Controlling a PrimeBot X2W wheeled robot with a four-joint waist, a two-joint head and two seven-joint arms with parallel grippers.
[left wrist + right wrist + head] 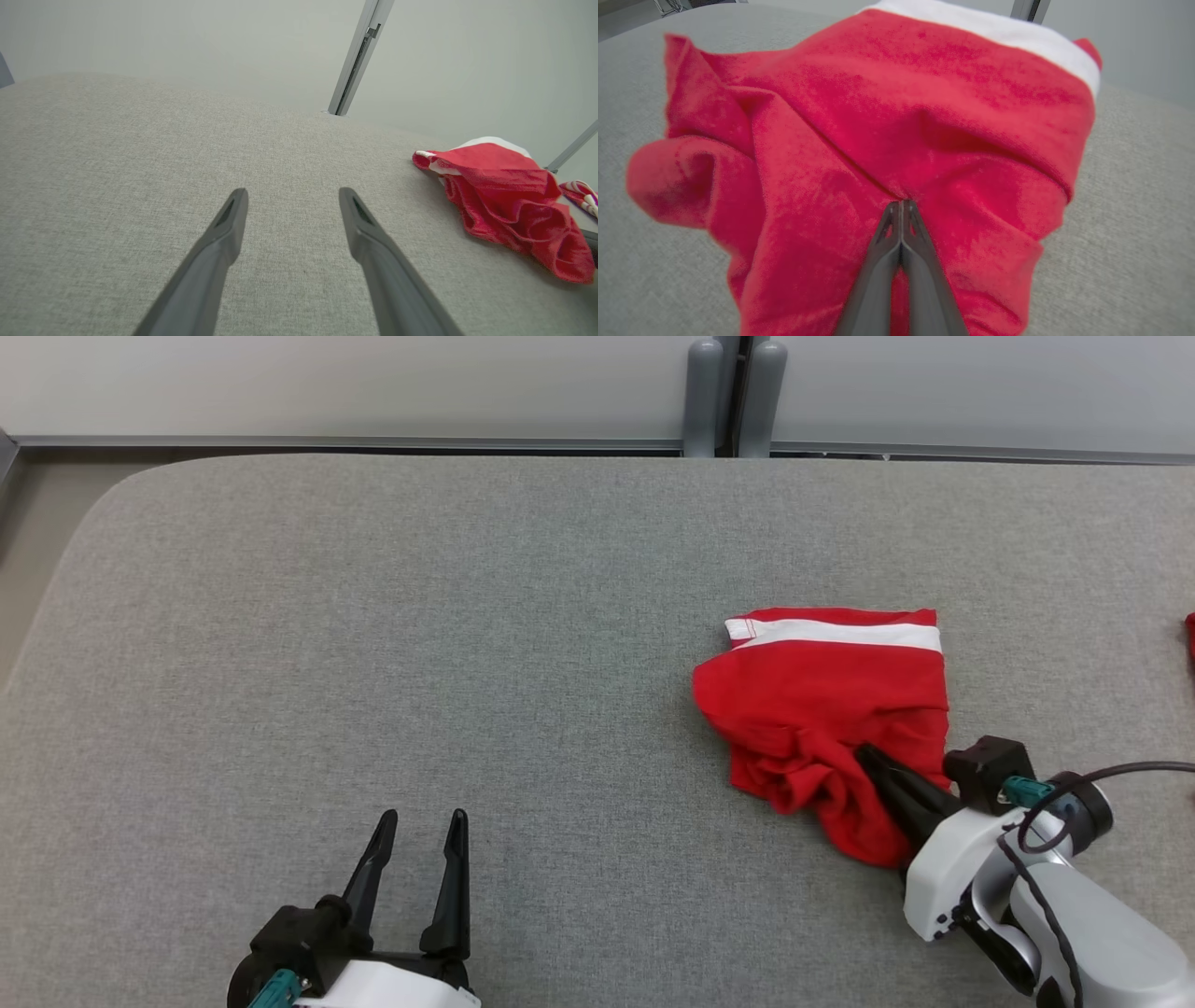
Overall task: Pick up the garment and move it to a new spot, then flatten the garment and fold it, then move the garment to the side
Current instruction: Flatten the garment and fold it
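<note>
Fingers point(920, 261) of the right gripper point(864, 753) are pressed shut on a fold at the near edge of the red garment point(822, 691), which lies crumpled on the right of the grey tabletop point(373, 616) (white band farthest away), likely a pinch for lifting; the left gripper point(420, 817) hovers well apart, fingers wide and empty

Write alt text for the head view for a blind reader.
A crumpled red garment with a white band lies on a grey table, the right end effector shut on its near folds. The left end effector hovers open at lower left.
</note>
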